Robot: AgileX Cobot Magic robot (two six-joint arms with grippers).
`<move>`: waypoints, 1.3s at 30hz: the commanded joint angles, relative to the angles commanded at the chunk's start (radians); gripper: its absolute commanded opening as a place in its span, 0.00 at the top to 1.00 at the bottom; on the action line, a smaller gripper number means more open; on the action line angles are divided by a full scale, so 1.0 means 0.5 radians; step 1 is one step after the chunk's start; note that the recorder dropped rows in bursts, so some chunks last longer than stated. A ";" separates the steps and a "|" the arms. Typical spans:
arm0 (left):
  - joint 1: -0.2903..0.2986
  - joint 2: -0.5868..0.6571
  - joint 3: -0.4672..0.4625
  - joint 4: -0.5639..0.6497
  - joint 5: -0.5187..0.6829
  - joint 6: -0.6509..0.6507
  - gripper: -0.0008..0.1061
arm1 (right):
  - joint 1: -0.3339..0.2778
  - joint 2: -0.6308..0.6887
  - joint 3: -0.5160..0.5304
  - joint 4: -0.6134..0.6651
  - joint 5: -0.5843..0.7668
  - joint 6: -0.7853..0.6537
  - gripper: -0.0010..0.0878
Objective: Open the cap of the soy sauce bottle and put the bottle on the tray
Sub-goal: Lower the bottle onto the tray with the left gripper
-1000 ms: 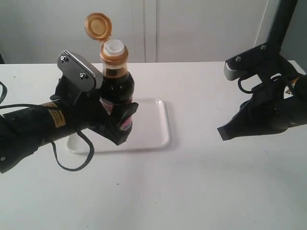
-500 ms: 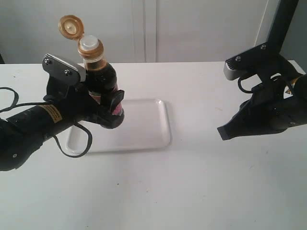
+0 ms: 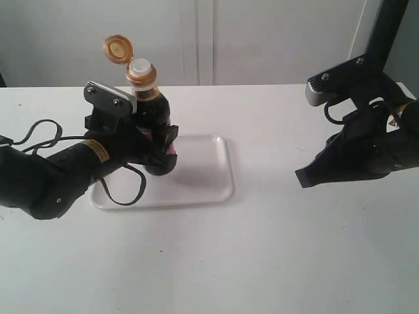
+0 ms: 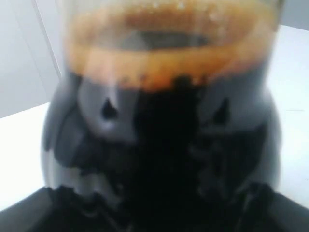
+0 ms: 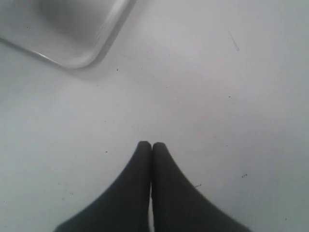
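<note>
The soy sauce bottle [image 3: 152, 112] stands upright over the left part of the white tray [image 3: 203, 171]; whether its base touches the tray is hidden by the gripper. Its orange-gold cap [image 3: 118, 49] is flipped open on its hinge, with the white spout [image 3: 140, 67] bare. My left gripper [image 3: 157, 152] is shut on the bottle's body. In the left wrist view the dark bottle [image 4: 164, 130] fills the picture and hides all but the edges of the jaws. My right gripper [image 3: 305, 177] hangs over the table to the right, well away from the tray. Its fingers [image 5: 151, 147] are pressed together, holding nothing.
The white table [image 3: 262, 261] spreads around the tray. A corner of the tray [image 5: 77, 48] shows in the right wrist view. A black cable [image 3: 39, 131] loops behind the left arm. A dark post [image 3: 383, 33] rises at the back right.
My left gripper carried the bottle left, then back right and down over the tray's left part. The cap stayed open. The right arm has not moved.
</note>
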 joint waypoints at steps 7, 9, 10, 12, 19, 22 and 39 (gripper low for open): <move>0.000 0.069 0.000 0.000 -0.005 -0.005 0.99 | 0.000 0.000 0.000 0.000 0.000 0.000 0.99; 0.000 0.071 0.000 0.000 -0.006 -0.005 0.94 | 0.000 0.000 0.000 0.000 0.000 0.000 0.99; 0.000 0.073 0.000 0.000 -0.006 -0.005 0.89 | 0.000 0.000 0.000 0.000 0.000 0.000 0.99; 0.000 0.073 0.000 0.000 0.004 -0.005 0.75 | 0.000 0.000 0.000 0.000 0.000 0.000 0.99; 0.000 0.073 0.000 0.000 0.017 -0.005 0.31 | 0.000 0.000 0.000 0.000 0.000 0.000 0.99; 0.000 0.073 0.000 0.000 0.017 -0.005 0.20 | 0.000 0.000 0.000 0.000 0.000 0.000 0.99; -0.004 -0.122 0.039 0.103 0.564 -0.173 0.02 | 0.000 0.000 0.000 0.000 0.000 0.000 0.99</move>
